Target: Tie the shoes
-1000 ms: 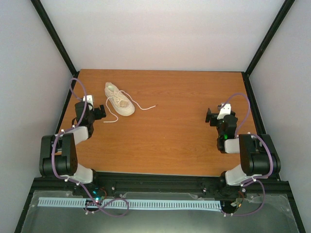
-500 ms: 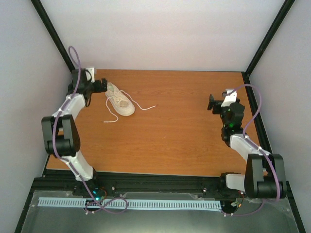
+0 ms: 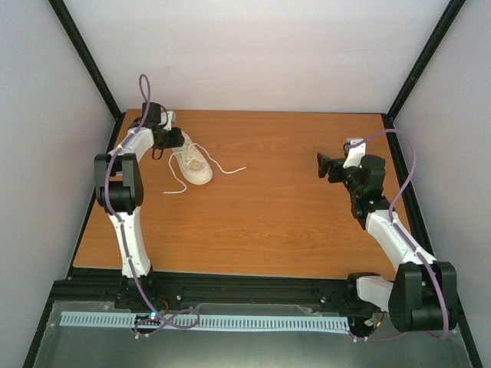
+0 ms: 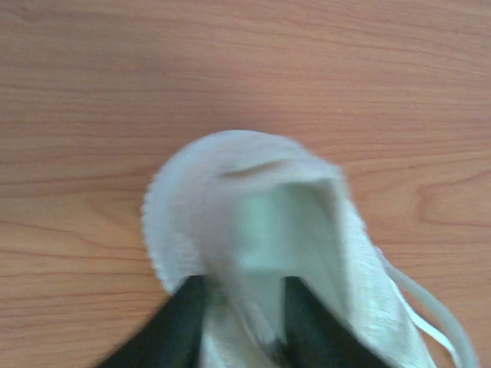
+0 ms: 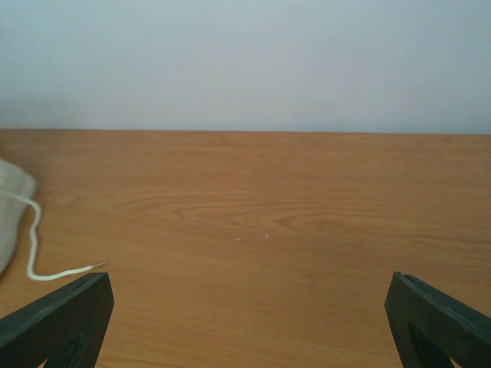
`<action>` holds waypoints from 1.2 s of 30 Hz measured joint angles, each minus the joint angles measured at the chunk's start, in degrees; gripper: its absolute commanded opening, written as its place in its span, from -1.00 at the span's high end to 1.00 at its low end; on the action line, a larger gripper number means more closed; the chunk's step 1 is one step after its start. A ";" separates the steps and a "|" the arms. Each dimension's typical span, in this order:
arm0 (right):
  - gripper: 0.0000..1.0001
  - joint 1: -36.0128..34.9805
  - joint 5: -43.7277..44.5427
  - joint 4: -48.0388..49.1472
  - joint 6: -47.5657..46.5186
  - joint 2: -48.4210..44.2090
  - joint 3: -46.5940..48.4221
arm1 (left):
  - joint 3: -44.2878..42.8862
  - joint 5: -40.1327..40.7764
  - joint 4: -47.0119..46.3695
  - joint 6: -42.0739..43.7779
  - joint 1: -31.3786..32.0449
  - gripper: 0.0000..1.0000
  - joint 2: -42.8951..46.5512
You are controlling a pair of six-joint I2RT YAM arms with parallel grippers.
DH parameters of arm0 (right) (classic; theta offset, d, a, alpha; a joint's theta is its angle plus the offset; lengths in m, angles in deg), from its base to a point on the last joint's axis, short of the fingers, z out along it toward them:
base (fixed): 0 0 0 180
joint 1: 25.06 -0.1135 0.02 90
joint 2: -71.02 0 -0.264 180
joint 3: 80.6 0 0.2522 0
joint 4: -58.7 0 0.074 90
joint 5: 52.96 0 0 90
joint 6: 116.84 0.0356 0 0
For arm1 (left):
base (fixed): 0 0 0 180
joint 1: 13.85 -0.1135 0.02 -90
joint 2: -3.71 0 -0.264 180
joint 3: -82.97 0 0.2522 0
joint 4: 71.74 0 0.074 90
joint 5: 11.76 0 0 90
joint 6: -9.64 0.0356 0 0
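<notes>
Since the earlier frame your left gripper [image 3: 169, 139] has swung to the upper left of the frame and now straddles the heel of the cream sneaker [image 3: 193, 162]. One finger sits inside the collar, presumably to drag the shoe into reach; whether it has clamped cannot be told. Your right gripper [image 3: 326, 166] hangs spread wide at right, well apart from the untied laces [image 3: 227, 168].

The wooden table [image 3: 268, 222] bears one cream sneaker [image 3: 196, 164] — laces [image 3: 224, 170] sprawled.
</notes>
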 measured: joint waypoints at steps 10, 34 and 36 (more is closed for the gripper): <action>-0.83 -11.69 4.76 -13.88 2.05 -1.51 2.89 | 14.34 -5.60 -3.32 -2.67 10.27 0.99 7.96; -0.30 -25.40 24.41 -34.18 15.08 22.03 12.76 | 34.80 -6.67 -11.96 -41.27 26.82 0.98 23.26; -0.28 -25.53 24.22 -33.53 16.20 24.09 13.16 | 33.75 -6.71 -11.93 -43.41 27.02 0.98 22.82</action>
